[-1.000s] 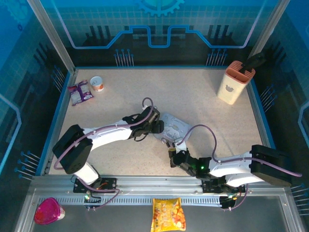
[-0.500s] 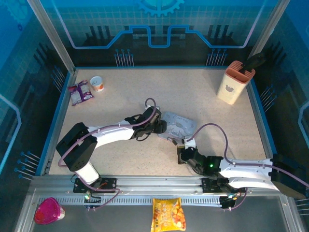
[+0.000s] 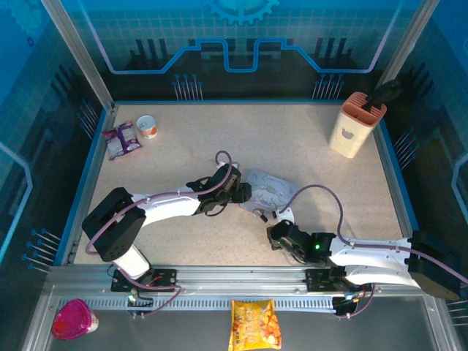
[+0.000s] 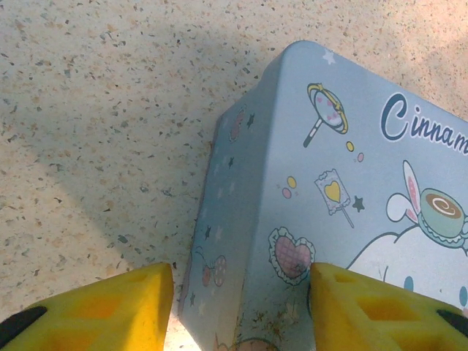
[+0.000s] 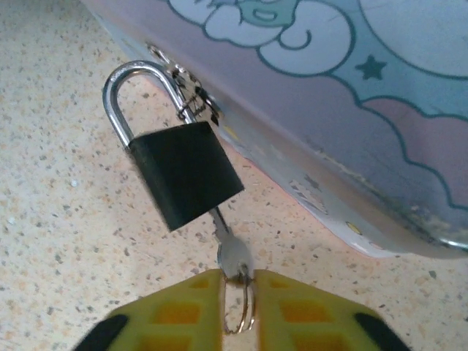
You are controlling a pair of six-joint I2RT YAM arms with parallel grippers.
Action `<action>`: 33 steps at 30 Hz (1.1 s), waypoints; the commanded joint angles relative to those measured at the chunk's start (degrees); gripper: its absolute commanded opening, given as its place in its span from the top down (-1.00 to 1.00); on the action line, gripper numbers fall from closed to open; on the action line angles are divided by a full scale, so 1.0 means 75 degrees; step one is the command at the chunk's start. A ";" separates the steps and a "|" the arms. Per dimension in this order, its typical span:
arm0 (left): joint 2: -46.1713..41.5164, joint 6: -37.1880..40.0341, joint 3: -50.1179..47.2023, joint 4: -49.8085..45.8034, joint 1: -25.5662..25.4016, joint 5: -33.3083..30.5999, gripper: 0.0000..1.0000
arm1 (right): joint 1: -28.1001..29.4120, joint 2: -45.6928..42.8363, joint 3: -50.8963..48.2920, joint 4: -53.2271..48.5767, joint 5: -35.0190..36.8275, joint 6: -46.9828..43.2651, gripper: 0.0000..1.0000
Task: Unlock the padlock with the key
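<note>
My left hand straddles a corner of the lilac-grey cartoon-print rectangular tin, fingers apart, to steady it. The small black silver-shackled padlock hangs from the tin's hasp; my right hand has its fingers slightly open around the ring of the slim grey metal key seated in it, for turning.

The padlock is a small black block with a bright silver shackle, lying tilted on the speckled tabletop just beside the lilac tin – one leg of the shackle is threaded through the tin's little hasp and both legs look seated in the body. The key is slim and silvery-grey, its blade pushed into the bottom face of the body so that only a short stub and the small rounded head stick out. A thin wire ring hangs from that head – both sit at the yellow tips of the right gripper.
</note>
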 commanded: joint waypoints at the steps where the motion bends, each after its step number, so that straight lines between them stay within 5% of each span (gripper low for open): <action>1: 0.0266 -0.0027 -0.0518 -0.1569 0.0141 -0.0188 -0.01 | -0.0308 -0.0146 -0.0244 0.0662 -0.0508 -0.0666 0.50; 14: 0.0313 -0.0131 -0.0539 -0.1485 0.0124 -0.0034 0.02 | -0.0927 0.0079 0.0311 0.0417 -0.0750 -0.1768 0.00; 23: 0.0342 -0.0201 -0.0616 -0.1420 0.0127 0.0008 0.02 | -0.2346 0.0379 0.0759 -0.0095 -0.2473 -0.2329 0.06; 33: 0.0416 -0.0210 -0.0570 -0.1408 0.0130 0.0107 0.02 | -0.3080 0.1431 0.0922 0.0625 -0.3947 -0.2945 0.16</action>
